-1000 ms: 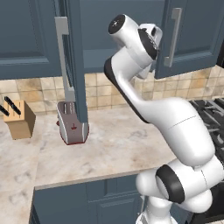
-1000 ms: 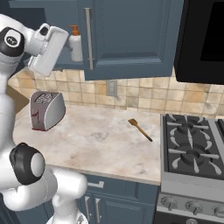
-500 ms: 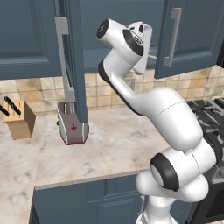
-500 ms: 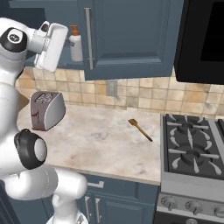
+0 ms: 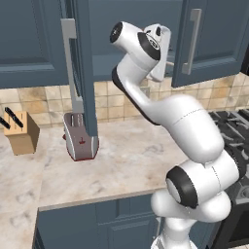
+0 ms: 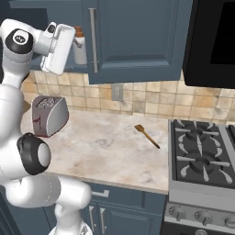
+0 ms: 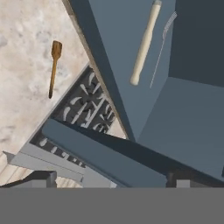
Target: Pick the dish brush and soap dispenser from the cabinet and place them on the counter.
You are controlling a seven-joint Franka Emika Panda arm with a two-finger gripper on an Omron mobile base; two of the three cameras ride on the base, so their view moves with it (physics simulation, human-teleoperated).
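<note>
Nothing sits on the surface (image 6: 105, 147) yet. Inside the open cabinet (image 6: 133, 36) the dish brush (image 7: 145, 41) lies on the shelf and the soap dispenser (image 6: 80, 46) stands upright. Raised at the opening, the hand (image 6: 58, 48) is spread and holds nothing.

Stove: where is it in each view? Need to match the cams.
Left base view: stove at the right edge, mid-height, past the arm.
Right base view: stove at lower right, under the dark appliance.
Hand view: stove left of centre, seen tilted.
Shared landmark: the counter borders the stove in all three.
</note>
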